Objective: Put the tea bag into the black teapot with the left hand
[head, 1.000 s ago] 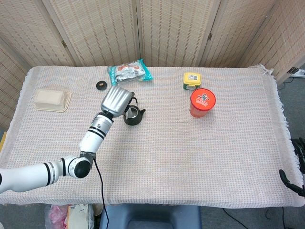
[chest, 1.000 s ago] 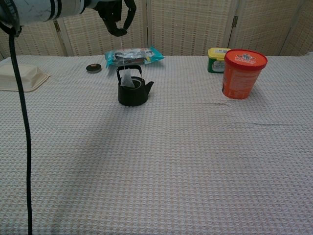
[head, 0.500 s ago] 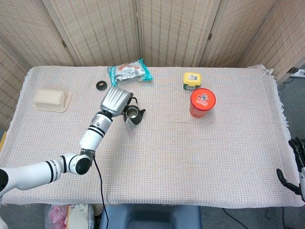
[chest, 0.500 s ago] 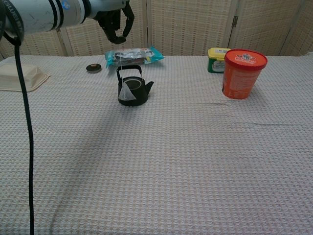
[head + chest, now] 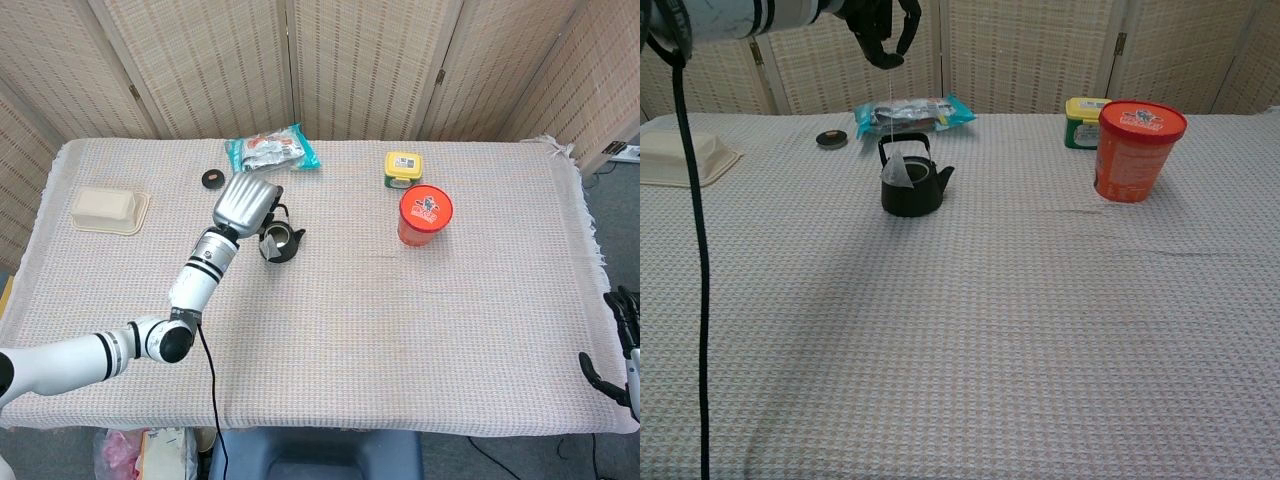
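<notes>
White tea bag (image 5: 896, 171) lifted, seemingly back over black teapot (image 5: 910, 190) rim.

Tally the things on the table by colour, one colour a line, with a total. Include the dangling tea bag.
Black: 2 – black teapot, small black lid
Red: 1 – red tub
Yellow: 1 – yellow tin
Teal: 1 – snack packet
Cream: 1 – cream tray
White: 1 – tea bag
Total: 7
</notes>
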`<state>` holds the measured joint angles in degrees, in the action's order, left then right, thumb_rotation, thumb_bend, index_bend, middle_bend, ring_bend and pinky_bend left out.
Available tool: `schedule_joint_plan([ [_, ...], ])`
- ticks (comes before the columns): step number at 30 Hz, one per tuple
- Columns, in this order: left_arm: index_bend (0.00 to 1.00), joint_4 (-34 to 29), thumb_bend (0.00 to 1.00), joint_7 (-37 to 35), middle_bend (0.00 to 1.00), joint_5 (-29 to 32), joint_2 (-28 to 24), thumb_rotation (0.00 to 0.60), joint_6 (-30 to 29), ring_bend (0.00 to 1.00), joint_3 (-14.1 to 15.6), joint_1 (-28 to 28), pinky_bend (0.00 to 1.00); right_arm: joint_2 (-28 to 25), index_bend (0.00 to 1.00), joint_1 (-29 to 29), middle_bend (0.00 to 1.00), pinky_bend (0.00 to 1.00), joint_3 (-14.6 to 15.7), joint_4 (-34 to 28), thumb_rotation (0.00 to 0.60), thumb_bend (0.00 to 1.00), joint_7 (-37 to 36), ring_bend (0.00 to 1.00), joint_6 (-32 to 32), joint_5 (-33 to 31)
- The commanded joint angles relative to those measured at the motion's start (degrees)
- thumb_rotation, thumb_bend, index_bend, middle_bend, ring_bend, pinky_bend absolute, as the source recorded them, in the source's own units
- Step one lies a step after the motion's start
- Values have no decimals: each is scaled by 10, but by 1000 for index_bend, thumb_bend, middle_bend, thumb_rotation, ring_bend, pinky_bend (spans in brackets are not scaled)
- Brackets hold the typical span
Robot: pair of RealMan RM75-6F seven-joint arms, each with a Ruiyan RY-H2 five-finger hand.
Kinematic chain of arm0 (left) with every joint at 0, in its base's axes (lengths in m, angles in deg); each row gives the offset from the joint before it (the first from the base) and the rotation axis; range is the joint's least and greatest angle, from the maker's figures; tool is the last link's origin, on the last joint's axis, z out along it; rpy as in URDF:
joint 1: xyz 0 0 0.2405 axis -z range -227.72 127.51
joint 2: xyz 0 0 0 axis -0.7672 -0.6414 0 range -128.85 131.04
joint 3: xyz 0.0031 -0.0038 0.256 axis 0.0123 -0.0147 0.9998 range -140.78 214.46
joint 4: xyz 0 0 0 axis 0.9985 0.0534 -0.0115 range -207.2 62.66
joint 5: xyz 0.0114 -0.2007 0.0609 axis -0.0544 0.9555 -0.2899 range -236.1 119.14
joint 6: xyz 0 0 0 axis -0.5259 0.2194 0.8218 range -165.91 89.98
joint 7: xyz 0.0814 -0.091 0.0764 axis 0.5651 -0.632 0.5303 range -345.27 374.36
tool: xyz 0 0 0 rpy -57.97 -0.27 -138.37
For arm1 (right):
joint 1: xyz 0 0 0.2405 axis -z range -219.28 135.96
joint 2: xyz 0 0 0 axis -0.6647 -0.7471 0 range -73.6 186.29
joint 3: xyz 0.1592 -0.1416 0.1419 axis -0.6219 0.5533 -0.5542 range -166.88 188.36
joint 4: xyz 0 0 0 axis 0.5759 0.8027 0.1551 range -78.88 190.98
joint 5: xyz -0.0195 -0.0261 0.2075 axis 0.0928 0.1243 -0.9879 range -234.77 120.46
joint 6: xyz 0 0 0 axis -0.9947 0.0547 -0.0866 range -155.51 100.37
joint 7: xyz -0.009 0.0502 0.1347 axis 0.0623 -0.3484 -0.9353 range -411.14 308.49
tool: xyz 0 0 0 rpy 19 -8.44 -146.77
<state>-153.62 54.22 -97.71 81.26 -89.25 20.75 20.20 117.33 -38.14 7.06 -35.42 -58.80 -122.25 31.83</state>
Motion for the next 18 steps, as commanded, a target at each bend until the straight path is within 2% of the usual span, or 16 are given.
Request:
schedule_joint_plan([
  [1, 635, 1, 444, 12, 1000, 4, 1, 600, 3, 1000, -1, 12, 1000, 0, 0, -1, 0, 0, 0, 0, 600, 280, 2, 0, 3, -1],
  [11, 634, 32, 444, -2, 1000, 6, 14, 600, 26, 1000, 9, 22, 1000, 0, 0, -4, 0, 0, -3, -1, 600, 280, 4, 0, 9, -8],
  [18, 634, 104, 444, -36, 1000, -23, 45, 600, 59, 1000, 27, 20, 1000, 3, 0, -6, 0, 0, -2, -4, 600, 280, 15, 0, 14, -7],
])
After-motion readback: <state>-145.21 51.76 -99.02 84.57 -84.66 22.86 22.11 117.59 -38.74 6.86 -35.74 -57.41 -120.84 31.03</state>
